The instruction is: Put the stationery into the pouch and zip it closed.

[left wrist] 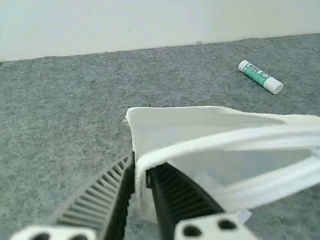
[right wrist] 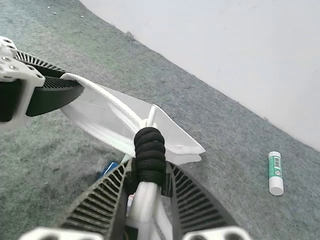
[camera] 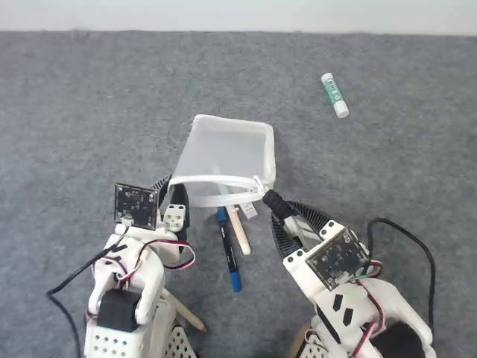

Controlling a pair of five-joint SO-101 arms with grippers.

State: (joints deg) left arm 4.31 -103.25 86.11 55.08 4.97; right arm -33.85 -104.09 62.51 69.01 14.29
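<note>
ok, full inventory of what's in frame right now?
pouch: 1, white translucent, mid-table, mouth open toward the arms
glue stick: 1, green and white, far right, apart from the pouch
blue pen: 1, blue, between the arms
cream pen: 1, cream, beside the blue pen
pencil: 1, wood-coloured, by the left arm's base
pouch strap: 1, white with a black wrap, attached at the pouch mouth
mat: 1, grey
left gripper: shut on the pouch rim
right gripper: shut on the pouch strap
</note>
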